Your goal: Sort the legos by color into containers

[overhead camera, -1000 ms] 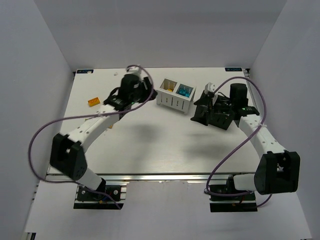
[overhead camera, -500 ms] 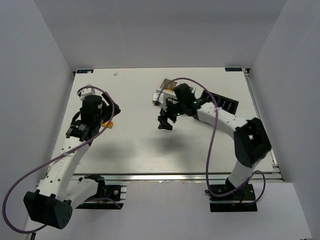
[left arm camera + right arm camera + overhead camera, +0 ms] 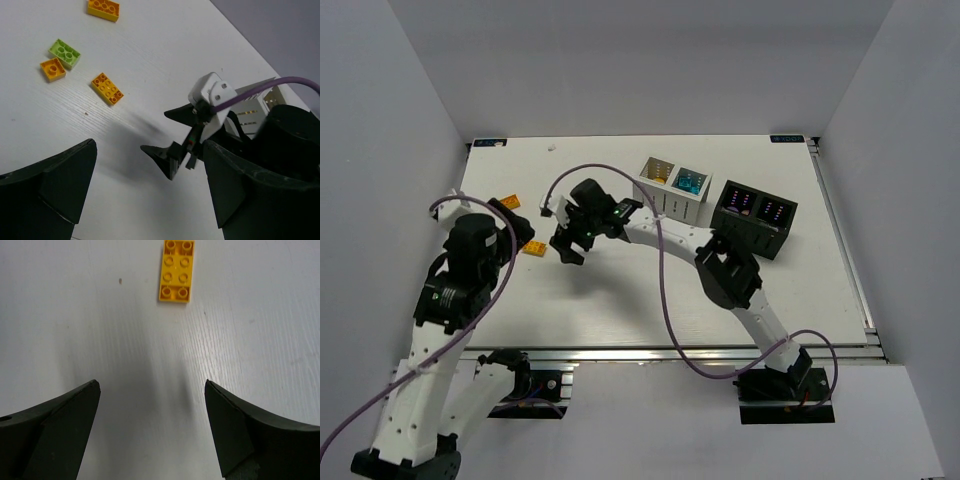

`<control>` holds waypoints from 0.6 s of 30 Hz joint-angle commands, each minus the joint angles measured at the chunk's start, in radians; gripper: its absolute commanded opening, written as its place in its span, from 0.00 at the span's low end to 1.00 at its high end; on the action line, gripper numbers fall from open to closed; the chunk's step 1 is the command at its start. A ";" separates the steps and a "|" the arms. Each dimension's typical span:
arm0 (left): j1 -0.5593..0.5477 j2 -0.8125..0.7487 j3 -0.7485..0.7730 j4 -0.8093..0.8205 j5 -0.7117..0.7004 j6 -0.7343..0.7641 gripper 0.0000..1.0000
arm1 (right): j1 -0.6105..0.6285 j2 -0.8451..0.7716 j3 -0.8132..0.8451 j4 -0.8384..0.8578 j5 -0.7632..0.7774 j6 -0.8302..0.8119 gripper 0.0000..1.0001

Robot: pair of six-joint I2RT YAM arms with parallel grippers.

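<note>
While the right arm lies stretched far left across the table (image 3: 650,290), right pincer (image 3: 150,384): released, fingers (image 3: 55,425) spread wide, white tabletop showing between them.
Orange brick (image 3: 176,271): 8 studs, lying flat straight ahead of the right pincer, a little toward its right finger, apart from both.
Left pincer (image 3: 149,142): also released, its 2 fingers wide apart, hanging above the table and looking down on the right pincer, which sits just ahead of it.
Loose bricks: ahead and to the left of the left pincer, a green brick (image 3: 64,52) just beside a small orange brick (image 3: 52,69); a far orange brick (image 3: 103,7) lies beyond them at the picture's edge.
White box (image 3: 670,205): behind the right pincer, beside its arm, orange in 1 compartment, cyan in the other.
Black box (image 3: 750,235): farther right again, well apart from both pincers; purple shows inside.
Cable (image 3: 295,81): purple, running back from the right pincer's wrist.
</note>
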 commanded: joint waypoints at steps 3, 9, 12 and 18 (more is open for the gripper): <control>0.004 -0.086 0.022 -0.106 -0.085 -0.049 0.96 | 0.038 0.103 0.161 0.041 0.030 0.048 0.89; 0.005 -0.113 0.046 -0.176 -0.109 -0.046 0.96 | 0.096 0.204 0.237 0.131 0.148 0.066 0.89; 0.004 -0.119 0.063 -0.195 -0.118 -0.043 0.96 | 0.105 0.256 0.299 0.173 0.198 0.083 0.89; 0.005 -0.134 0.056 -0.215 -0.117 -0.055 0.96 | 0.110 0.333 0.371 0.236 0.261 0.083 0.89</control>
